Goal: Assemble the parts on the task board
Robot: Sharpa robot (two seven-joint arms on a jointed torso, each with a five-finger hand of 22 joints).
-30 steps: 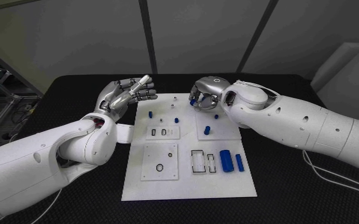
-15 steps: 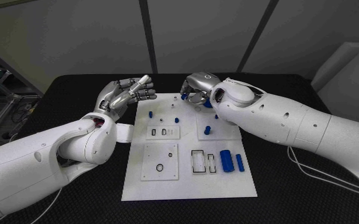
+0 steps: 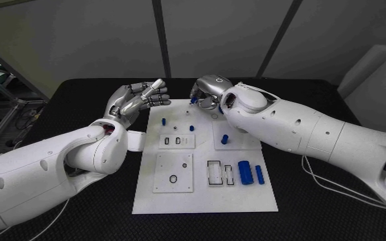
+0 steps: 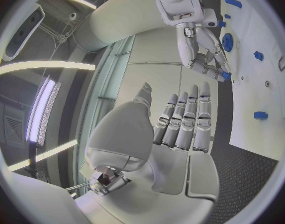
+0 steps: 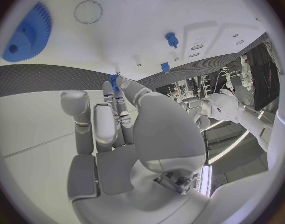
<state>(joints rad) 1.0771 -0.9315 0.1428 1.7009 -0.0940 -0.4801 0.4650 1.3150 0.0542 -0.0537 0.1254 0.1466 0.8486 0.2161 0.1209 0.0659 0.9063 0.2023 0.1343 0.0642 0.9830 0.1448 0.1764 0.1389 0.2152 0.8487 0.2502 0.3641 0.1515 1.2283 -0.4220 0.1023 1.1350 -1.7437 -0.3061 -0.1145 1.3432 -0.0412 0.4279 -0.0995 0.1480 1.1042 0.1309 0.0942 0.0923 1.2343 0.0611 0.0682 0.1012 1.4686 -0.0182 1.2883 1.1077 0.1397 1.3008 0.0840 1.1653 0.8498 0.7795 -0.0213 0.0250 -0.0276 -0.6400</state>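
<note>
One small blue part point(image 3: 194, 100), pinched by the right hand point(image 3: 207, 91), carried along to the task board's point(image 3: 205, 196) far edge, seemingly for seating; left hand point(image 3: 136, 100) kept spread and empty beside the far-left corner.

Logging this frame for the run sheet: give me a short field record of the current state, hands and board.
task board: white plate flat on the black table
right robot hand: over the board's far edge, pinching a small blue part at its fingertips
left robot hand: raised beside the board's far left corner, fingers extended, holding nothing
blue gear: lying on the board near the right hand
loose cylinders: two blue cylinders lying at the board's near right
</note>
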